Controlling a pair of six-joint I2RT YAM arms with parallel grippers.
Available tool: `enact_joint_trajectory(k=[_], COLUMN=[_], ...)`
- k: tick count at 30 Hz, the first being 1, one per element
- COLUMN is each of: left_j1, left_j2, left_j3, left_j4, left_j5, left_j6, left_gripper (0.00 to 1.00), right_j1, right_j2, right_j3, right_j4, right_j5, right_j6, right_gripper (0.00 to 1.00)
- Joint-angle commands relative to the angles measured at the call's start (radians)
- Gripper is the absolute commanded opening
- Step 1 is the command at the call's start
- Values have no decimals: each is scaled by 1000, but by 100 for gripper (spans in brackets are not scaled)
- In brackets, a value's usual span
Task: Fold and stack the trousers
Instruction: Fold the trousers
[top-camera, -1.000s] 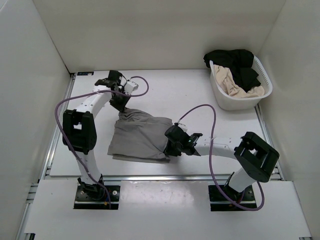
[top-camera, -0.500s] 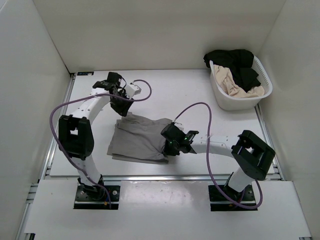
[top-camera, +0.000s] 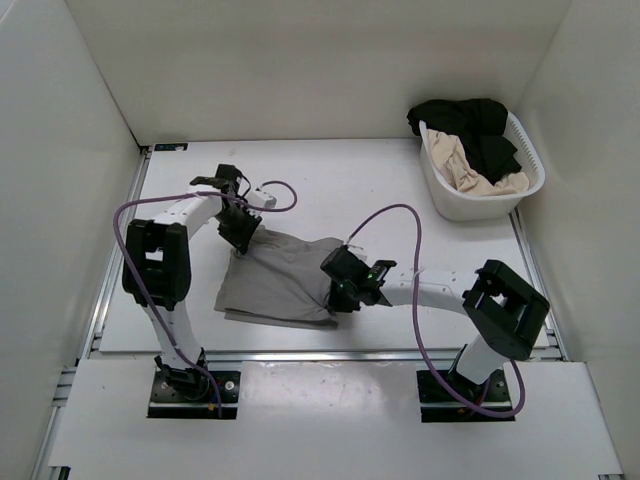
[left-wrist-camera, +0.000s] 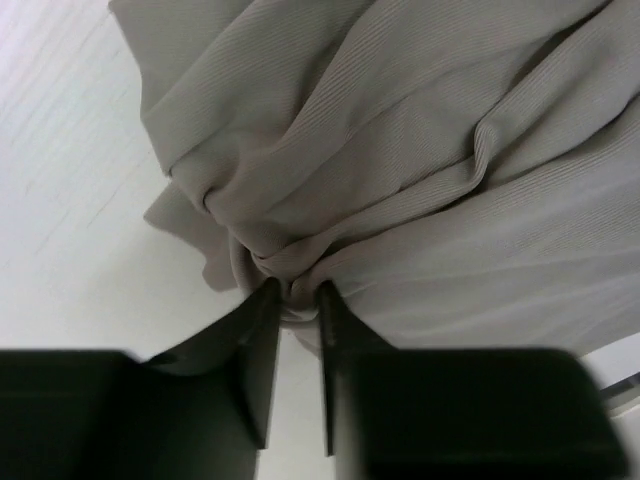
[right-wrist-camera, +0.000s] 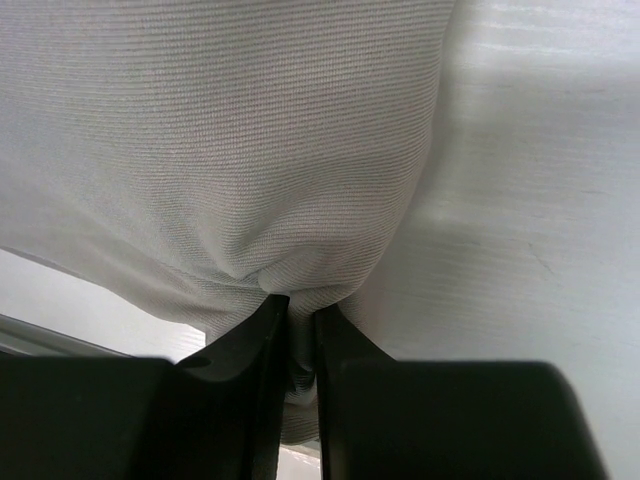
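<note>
The grey trousers (top-camera: 275, 278) lie folded in a rough square on the white table between the two arms. My left gripper (top-camera: 243, 237) is at their far left corner, shut on a bunched pinch of the fabric (left-wrist-camera: 300, 260). My right gripper (top-camera: 337, 293) is at their right edge, shut on a fold of the fabric (right-wrist-camera: 280, 200), which is pulled up between the fingers. The cloth fills most of both wrist views.
A white laundry basket (top-camera: 448, 200) stands at the far right, holding a black garment (top-camera: 470, 122) and a beige garment (top-camera: 470, 172). White walls enclose the table on the left, back and right. Purple cables loop over both arms.
My left gripper has moved nearer and down with the far left corner. My right gripper has barely moved at the right edge. The trousers are about as wide as before.
</note>
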Motion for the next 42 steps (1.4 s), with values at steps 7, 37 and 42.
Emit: enact_joint_trajectory(k=[7, 37, 42], left_j1=[13, 62, 62], left_j2=[-79, 26, 111], left_j3=[20, -64, 66], left_j4=[-3, 56, 56], left_j5=[-13, 128, 128], left_j6=[-55, -92, -112], left_gripper=[60, 87, 87], right_j1=[-35, -488, -550], right_j2=[-132, 297, 285], right_j3=[48, 403, 391], right_j4=[-150, -54, -40], right_j5=[83, -184, -161], right_j6=[-139, -306, -294], right_gripper=[79, 26, 29])
